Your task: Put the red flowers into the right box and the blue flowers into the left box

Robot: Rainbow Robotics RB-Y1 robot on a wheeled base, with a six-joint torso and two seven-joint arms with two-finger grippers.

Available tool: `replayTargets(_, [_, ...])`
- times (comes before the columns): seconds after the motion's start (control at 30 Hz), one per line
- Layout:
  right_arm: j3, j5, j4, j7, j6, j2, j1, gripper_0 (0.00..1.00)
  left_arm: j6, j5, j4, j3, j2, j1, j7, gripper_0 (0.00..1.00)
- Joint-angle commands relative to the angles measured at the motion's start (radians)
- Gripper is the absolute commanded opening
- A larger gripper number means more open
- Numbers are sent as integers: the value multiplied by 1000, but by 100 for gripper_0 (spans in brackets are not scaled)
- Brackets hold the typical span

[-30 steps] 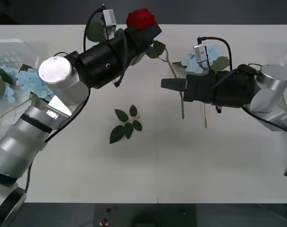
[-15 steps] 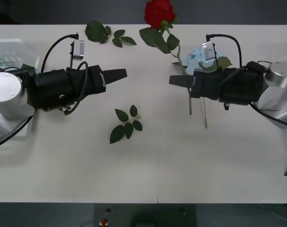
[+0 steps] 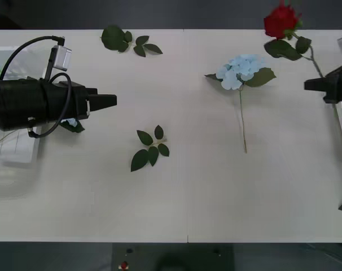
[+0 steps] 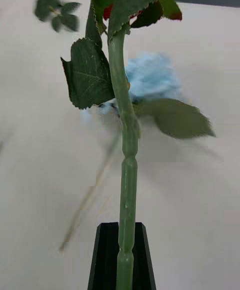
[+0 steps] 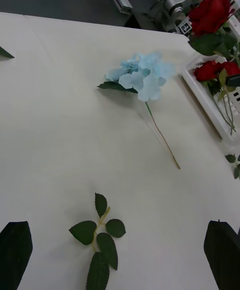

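Since the earlier frames, both arms have drawn apart toward the frame edges in the front view, and the red rose (image 3: 281,20) has travelled from top centre to the upper right corner.

Right gripper (image 3: 313,84): positioned at the right edge of the front view, fingers pointing toward the frame centre. Its black fingers (image 4: 106,255) are closed on the green rose stem, which rises between them in the right wrist view with its leaves above. The bloom sits above and left of the gripper in the front view.

Left gripper (image 3: 108,101): positioned at the left of the front view, over the table (image 3: 205,192), holding nothing. Its fingertips (image 5: 15,247) stand spread at the two lower corners of the left wrist view.

Blue flower (image 3: 239,70): lies flat on the table, right of centre, stem running toward the lower frame edge.

Leaf sprig (image 3: 150,149): lies near the centre. A second sprig (image 3: 126,40) lies at the upper left.

Ribbed crate (image 3: 13,152): left edge, partly behind the left arm.

White tray (image 5: 202,95): right side of the left wrist view, with red roses (image 5: 212,69) inside.
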Motion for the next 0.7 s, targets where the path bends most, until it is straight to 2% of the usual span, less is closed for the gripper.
replayTargets(0.03, [64,25,59,-19,-91,-62,-37,0,3,-22,-4,32,-19,-5,-130,100])
replayTargets(0.27, [182,39,185,-28,-302,-75,-38,0,4,33,9,32,-28,-3,-158,100])
replayTargets(0.47, [186,57,396,-19,-319,-19,-40,0,10,53,9,31,-30,-3,-161,100])
replayTargets(0.7, [186,154,536,-24,-348,25,-40,0,6,109,21,32,-28,-1,-162,100])
